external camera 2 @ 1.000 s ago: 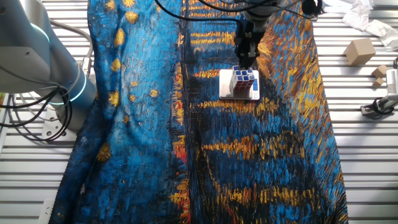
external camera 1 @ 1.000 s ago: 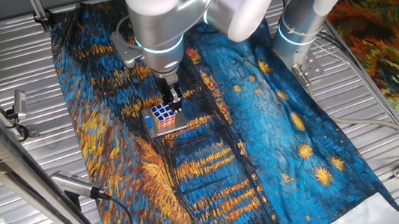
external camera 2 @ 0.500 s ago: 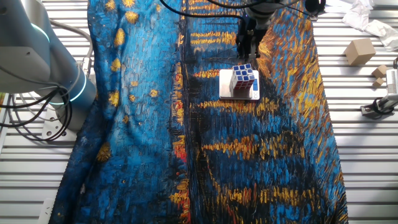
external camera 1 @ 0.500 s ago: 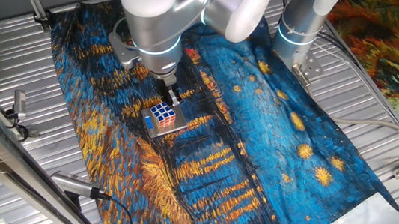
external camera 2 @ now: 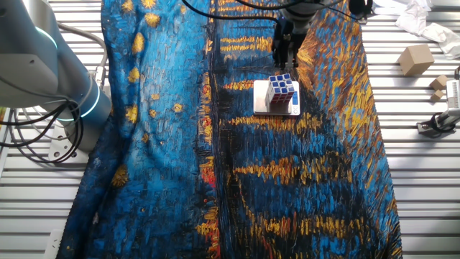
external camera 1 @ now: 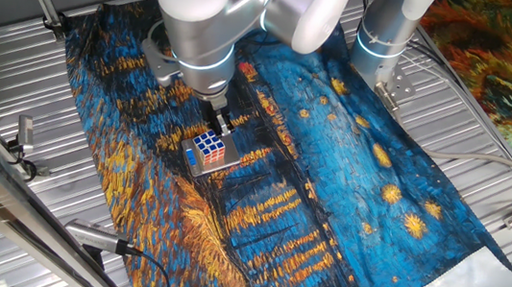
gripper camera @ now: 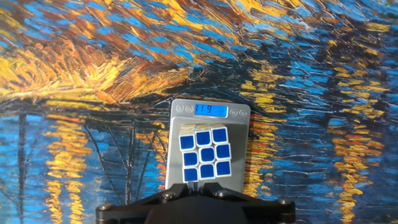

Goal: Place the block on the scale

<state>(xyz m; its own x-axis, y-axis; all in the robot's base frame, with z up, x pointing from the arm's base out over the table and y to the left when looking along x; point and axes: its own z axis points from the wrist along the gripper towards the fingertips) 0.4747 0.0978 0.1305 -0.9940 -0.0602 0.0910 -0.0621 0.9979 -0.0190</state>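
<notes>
The block (external camera 1: 214, 148) is a small puzzle cube with blue and white squares on top. It rests on the scale (external camera 1: 192, 161), a flat silver platform on the painted cloth. In the other fixed view the block (external camera 2: 282, 93) sits on the scale (external camera 2: 259, 101). In the hand view the block (gripper camera: 205, 154) covers the platform of the scale (gripper camera: 180, 113), and the blue display is lit. My gripper (external camera 1: 224, 122) hangs just above and behind the block, apart from it; it also shows in the other fixed view (external camera 2: 285, 57). Its jaws stand close together and hold nothing.
The painted blue and orange cloth (external camera 2: 172, 144) covers the slatted metal table (external camera 2: 424, 180). A second arm's base (external camera 2: 50, 72) stands at the left. Wooden blocks (external camera 2: 415, 59) and crumpled paper (external camera 2: 424, 25) lie at the far right.
My gripper has stayed in place above the block's top. The block stays still on the scale.
</notes>
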